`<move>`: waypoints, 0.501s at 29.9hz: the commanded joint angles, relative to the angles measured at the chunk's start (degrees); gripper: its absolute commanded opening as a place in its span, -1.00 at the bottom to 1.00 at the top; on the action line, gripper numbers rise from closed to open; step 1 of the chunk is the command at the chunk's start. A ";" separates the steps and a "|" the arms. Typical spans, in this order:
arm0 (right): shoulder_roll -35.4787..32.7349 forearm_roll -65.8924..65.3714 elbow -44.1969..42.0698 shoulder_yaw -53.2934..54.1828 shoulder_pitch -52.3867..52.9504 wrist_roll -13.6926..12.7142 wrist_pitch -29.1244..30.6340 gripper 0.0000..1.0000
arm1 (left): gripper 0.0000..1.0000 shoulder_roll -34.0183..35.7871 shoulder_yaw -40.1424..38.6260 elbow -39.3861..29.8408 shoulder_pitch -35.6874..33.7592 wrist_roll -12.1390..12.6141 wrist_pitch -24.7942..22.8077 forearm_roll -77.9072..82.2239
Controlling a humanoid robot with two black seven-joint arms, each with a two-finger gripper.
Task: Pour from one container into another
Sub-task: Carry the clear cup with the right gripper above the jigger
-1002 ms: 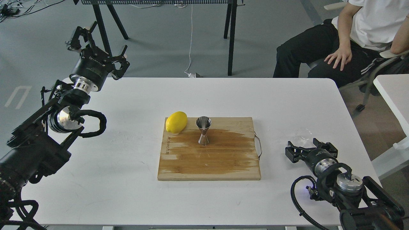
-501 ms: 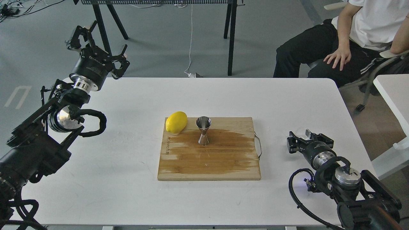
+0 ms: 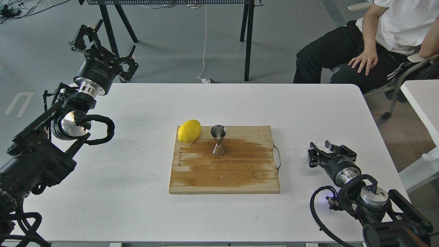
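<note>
- The left gripper point(image 3: 103, 43) hangs beyond the far left corner of the desk point(image 3: 137, 206), fingers spread wide, holding nothing.
- A lemon point(image 3: 189, 131) and the steel jigger point(image 3: 218, 140) stand on the wet cutting board point(image 3: 224, 175).
- The right gripper point(image 3: 325, 151) is closed around the glass cup point(image 3: 322, 144), right of the board.

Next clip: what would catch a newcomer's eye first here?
The yellow lemon on the far-left corner of the wooden board at the table's middle, with a steel jigger upright just right of it beside a dark wet stain. At right, the right gripper sits around a nearly invisible glass cup; the left gripper hangs raised off the table's far-left corner.
</note>
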 commanded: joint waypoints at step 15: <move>-9.01 -9.03 27.64 -10.36 3.55 -0.60 -3.53 -0.36 | 1.00 0.18 -0.09 -0.09 -0.08 -0.02 0.88 0.00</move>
